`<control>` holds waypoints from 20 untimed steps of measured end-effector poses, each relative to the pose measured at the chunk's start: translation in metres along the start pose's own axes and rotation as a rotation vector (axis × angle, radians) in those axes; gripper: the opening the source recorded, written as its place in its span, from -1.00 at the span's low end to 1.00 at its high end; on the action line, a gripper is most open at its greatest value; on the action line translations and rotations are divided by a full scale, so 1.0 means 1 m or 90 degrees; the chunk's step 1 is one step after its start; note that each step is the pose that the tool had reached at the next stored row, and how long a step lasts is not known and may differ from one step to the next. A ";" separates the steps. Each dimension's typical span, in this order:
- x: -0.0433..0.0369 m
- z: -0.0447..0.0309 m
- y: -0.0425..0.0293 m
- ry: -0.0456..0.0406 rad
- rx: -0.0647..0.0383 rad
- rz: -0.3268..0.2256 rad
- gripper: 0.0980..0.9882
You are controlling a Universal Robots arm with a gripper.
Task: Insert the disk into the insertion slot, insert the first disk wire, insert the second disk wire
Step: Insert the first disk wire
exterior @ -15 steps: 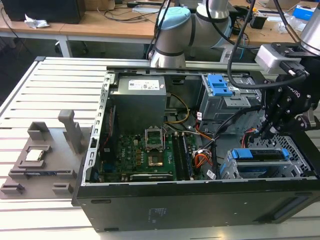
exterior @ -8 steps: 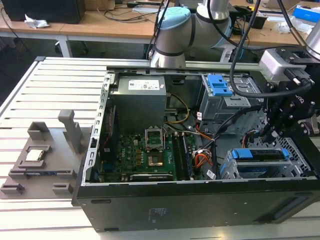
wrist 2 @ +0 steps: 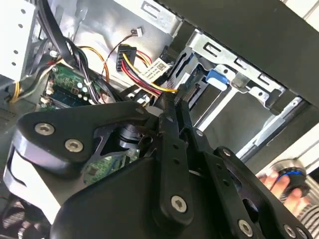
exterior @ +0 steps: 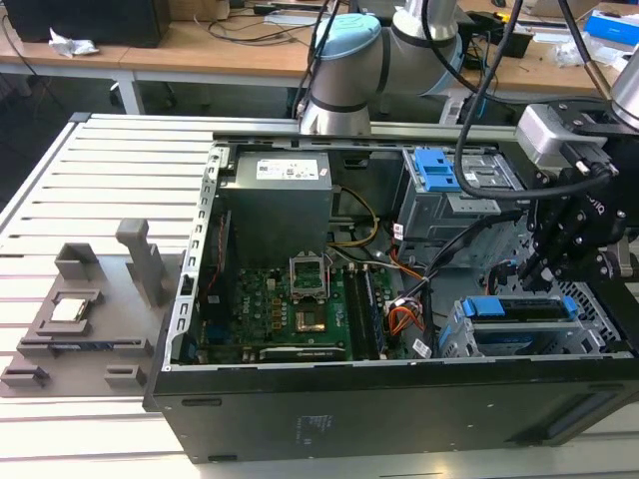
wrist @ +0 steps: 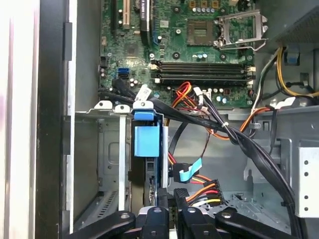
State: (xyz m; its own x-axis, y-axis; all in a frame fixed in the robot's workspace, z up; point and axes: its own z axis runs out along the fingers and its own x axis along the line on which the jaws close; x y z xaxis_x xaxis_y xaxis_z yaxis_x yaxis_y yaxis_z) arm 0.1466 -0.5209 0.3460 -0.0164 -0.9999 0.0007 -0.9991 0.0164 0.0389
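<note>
The disk, in its bright blue carrier, sits inside the insertion slot, a silver cage at the case's front corner on the exterior view's right. My gripper hangs just behind that cage. In the first wrist view the carrier's blue end stands in the slot, and my gripper sits at the disk's rear. The fingers are close together on a black connector with red, yellow and orange wires. A blue-tipped wire hangs loose beside it.
The case holds a motherboard, a power supply and a taller grey bay with a blue latch. Black cable bundles cross above the slot. A grey fixture lies on the table at the exterior view's left. A hand is near the case.
</note>
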 end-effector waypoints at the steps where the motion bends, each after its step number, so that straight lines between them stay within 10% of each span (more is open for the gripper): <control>1: 0.0000 0.0002 0.0000 -0.0002 0.000 0.010 -0.84; 8: 0.0137 0.0014 -0.0006 -0.0039 0.000 0.019 -0.84; 20: 0.0138 0.0044 -0.0027 -0.0038 0.000 0.019 -0.84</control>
State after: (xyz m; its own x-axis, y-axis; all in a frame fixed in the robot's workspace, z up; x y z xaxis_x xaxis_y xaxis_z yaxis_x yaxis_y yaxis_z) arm 0.1488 -0.5347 0.3415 -0.0465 -0.9989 -0.0041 -0.9982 0.0463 0.0391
